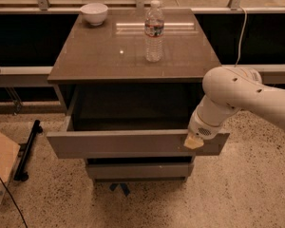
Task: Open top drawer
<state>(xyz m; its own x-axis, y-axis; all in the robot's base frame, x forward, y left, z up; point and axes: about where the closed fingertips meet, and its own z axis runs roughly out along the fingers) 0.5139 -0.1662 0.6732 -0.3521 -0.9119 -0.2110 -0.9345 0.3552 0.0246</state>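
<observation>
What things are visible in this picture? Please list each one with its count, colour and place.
cabinet: 1, grey-brown, centre
top drawer: 1, grey-brown, pulled out
lower drawer: 1 visible, grey, beneath it
water bottle: 1, clear, upright on cabinet top
bowl: 1, white, top's back left corner
cardboard box: 1, brown, floor, left edge
arm: 1, white, from the right
hand: 1, pale tip, at top drawer front's right end

The top drawer [128, 144] is faced with a smooth, matt grey-brown panel. The gripper [194, 141], held at the right end of that front, is tipped in what may be pale rubber, under a smooth white plastic arm [237, 91]. The bottle [154, 32] is made of clear plastic.
</observation>
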